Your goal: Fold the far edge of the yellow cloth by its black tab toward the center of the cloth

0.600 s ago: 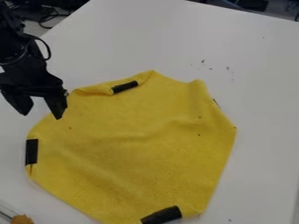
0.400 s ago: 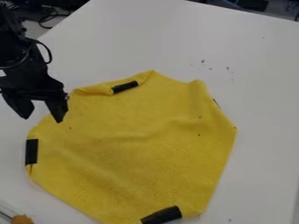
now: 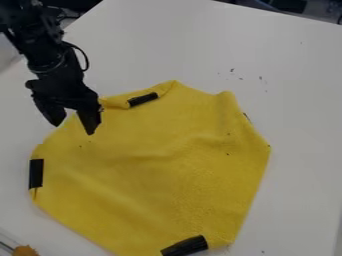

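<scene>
Above the upper-left edge of 1 yellow cloth, 1 black gripper hangs point down, its 2 fingers spread with a gap between them and nothing pinched in it. The finger nearer the middle of the view overlaps the cloth, and the other lies just outside or right at its border; whether either touches cannot be told.

The cloth lies spread on 1 white table, from the left side to right of the middle, its lowest part running to the bottom of the view. Its outline has several corners, and the top edge is folded near the gripper. The widest room for moving is the white surface beyond the cloth's top and right edges; on the left, only a narrower band lies between cloth and view border.

Counted along the cloth's edges are 3 black strips: 1 at the top, 1 at the left and 1 at the bottom. A smaller dark mark sits on the right edge. Several dark specks dot the table at upper right. In the lower-left corner is 1 orange-brown object, partly cut off.
</scene>
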You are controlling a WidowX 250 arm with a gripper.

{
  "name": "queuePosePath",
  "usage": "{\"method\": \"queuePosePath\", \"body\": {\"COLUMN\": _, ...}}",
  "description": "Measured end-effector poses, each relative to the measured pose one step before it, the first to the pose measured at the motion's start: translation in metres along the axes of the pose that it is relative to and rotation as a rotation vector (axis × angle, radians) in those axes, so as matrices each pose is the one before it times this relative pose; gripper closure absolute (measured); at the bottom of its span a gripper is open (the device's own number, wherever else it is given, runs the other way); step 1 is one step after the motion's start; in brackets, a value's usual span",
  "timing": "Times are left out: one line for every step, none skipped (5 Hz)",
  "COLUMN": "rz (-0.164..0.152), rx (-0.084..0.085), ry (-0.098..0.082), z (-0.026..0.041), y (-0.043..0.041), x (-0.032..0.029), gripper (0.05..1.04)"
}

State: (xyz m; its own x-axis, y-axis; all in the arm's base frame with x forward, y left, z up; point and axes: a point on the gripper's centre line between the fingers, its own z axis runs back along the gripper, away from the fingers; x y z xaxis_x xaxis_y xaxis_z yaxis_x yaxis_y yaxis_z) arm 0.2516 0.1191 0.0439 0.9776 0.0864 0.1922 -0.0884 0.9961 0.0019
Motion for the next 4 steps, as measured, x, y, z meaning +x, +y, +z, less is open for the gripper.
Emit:
{"method": "queuePosePath", "body": {"rz": -0.0995, "rx": 0.0116, "ry": -0.0082, "z": -0.01160, "y": -0.01131, "x": 0.02373, "gripper": 0.084}}
{"method": "queuePosePath", "body": {"rz": -0.1047, "rx": 0.0052, "ry": 0.0067, "z": -0.00515, "y": -0.01144, "x": 0.02433, "gripper": 0.084}}
{"method": "queuePosePath", "body": {"rz": -0.1135, "rx": 0.0084, "ry": -0.0180, "z": 0.00129, "y": -0.00693, "x": 0.02776, "gripper": 0.084}}
{"method": "queuePosePath", "body": {"rz": -0.0552, "rx": 0.0105, "ry": -0.0077, "z": 0.00244, "y": 0.00037, "x": 0.01650, "gripper": 0.084}}
